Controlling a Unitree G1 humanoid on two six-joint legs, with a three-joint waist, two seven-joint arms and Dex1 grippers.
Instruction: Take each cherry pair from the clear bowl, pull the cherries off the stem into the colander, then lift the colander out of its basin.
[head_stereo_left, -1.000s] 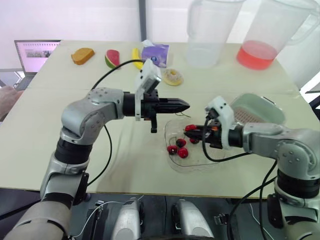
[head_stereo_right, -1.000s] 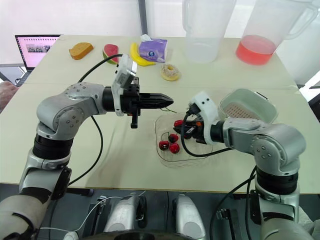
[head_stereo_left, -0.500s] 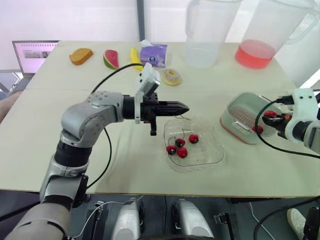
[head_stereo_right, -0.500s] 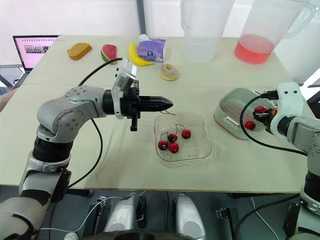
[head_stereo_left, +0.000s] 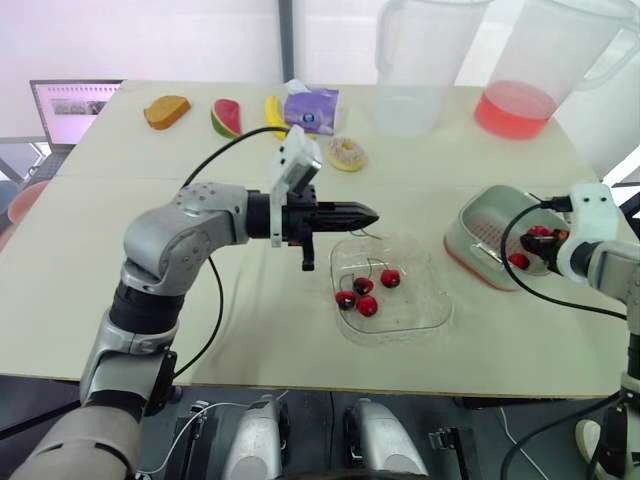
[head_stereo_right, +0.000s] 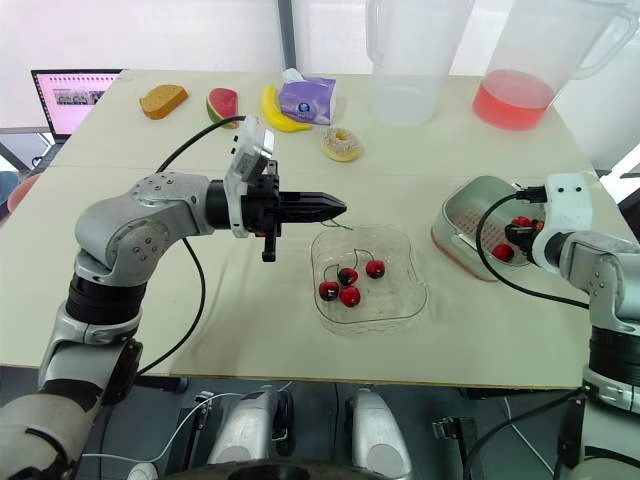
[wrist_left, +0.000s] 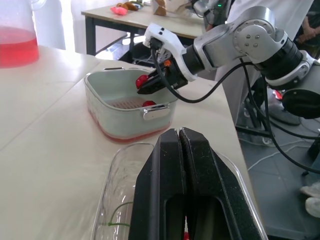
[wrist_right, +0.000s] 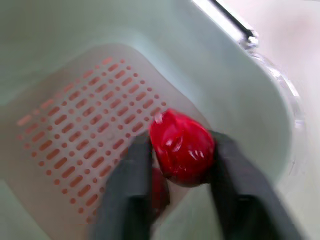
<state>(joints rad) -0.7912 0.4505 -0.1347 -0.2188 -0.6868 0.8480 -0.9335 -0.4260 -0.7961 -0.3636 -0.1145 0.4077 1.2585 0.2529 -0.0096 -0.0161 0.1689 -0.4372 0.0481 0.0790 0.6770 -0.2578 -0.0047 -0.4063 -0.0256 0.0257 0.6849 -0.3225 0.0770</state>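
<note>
my right gripper (head_stereo_right: 520, 232) clamped on a cherry (wrist_right: 181, 146) over the colander (head_stereo_left: 478, 228), my left gripper (head_stereo_left: 366, 212) closed on a stem, by the clear bowl (head_stereo_left: 432, 305) rim, four cherries (head_stereo_left: 367, 305) inside it

Head stereo overlooks table (head_stereo_left: 120, 280); both wrist cams see colander (wrist_left: 107, 107).

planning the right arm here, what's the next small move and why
Probably open the right gripper and let the cherry fall. Its fingers pinch it just above the slotted floor of the colander, inside the rim, with a second cherry below, so it should land there.
</note>
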